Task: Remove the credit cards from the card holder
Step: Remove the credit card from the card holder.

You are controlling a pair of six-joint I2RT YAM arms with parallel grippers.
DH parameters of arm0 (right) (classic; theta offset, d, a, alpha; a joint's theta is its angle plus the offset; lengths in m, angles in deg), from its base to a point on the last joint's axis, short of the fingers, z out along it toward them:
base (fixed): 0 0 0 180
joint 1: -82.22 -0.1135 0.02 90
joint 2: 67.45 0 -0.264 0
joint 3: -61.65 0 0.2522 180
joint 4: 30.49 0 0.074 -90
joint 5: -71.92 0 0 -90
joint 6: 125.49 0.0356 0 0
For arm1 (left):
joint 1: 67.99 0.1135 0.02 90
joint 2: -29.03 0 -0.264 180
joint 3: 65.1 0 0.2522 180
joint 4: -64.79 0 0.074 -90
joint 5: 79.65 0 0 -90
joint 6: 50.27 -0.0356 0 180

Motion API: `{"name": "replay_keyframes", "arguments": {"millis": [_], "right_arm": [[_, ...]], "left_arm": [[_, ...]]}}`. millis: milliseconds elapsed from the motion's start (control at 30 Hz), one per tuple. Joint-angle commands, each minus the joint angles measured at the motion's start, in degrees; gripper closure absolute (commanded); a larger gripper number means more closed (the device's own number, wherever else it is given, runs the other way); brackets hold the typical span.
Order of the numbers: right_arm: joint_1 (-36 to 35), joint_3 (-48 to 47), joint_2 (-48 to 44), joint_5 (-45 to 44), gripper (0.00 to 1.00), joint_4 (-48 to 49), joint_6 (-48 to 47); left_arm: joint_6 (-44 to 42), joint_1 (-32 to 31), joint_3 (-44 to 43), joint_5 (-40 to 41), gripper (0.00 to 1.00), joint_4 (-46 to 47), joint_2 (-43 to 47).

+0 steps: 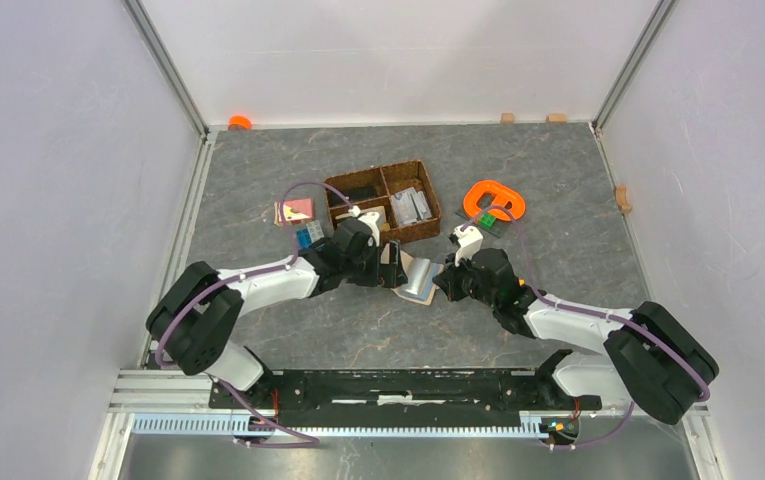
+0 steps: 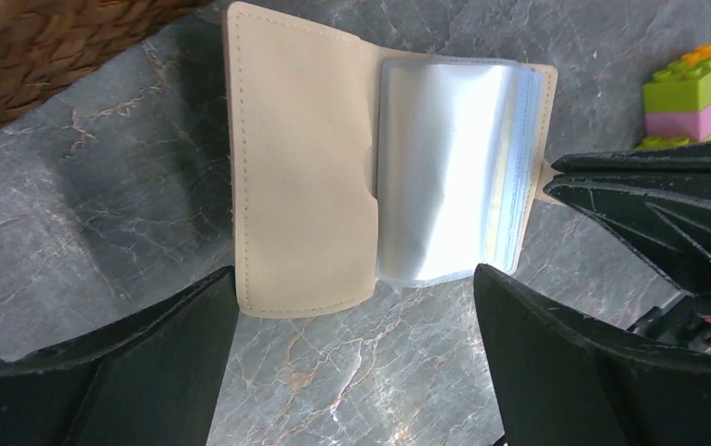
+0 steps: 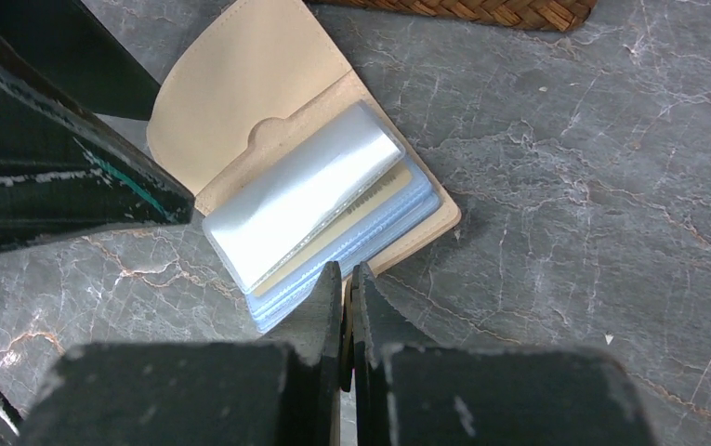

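The card holder [image 1: 420,277] lies open on the table between my two grippers. Its beige flap [image 2: 300,167] is folded out and its clear plastic sleeves [image 2: 449,167] fan up. A pale gold card [image 3: 362,216] shows inside the sleeves [image 3: 305,195]. My right gripper [image 3: 347,279] is shut on the holder's edge tab at its near side; its fingers [image 2: 649,200] also show in the left wrist view. My left gripper [image 2: 356,307] is open, its jaws wide apart at the holder's left side, touching nothing. In the top view it [image 1: 390,262] sits at the holder's left and the right gripper [image 1: 445,278] at its right.
A brown woven divided basket [image 1: 341,189] with small items stands just behind the holder; its wall also shows in the left wrist view [image 2: 45,46]. An orange ring-shaped object [image 1: 495,198] and stacked toy bricks [image 2: 695,93] lie to the right. A pink card [image 1: 295,211] lies left of the basket.
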Motion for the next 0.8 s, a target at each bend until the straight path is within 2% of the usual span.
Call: {"name": "replay_keyframes", "arguments": {"millis": [0, 267, 533, 633, 767], "right_arm": [[-0.4, -1.7, -0.5, 1.7, 1.0, 2.9, -0.6], [-0.4, -1.8, -0.2, 2.1, 1.0, 3.1, -0.7], [-0.4, -1.8, -0.5, 1.5, 1.0, 2.8, -0.8], [-0.4, -1.7, -0.8, 1.2, 1.0, 2.5, -0.8], [-0.4, -1.6, -1.4, 0.8, 1.0, 2.3, -0.8]], "left_arm": [[-5.3, -3.7, -4.0, 4.1, 0.0, -2.1, -0.2], [-10.1, -12.7, -12.5, 23.4, 0.0, -13.9, -6.2], [-8.1, -13.9, -20.5, 31.5, 0.0, -24.7, -15.6], [-6.3, -12.3, -20.8, 31.3, 0.01, -25.9, -16.1], [-4.8, -8.6, -16.7, 26.5, 0.16, -22.3, -12.0]]}}
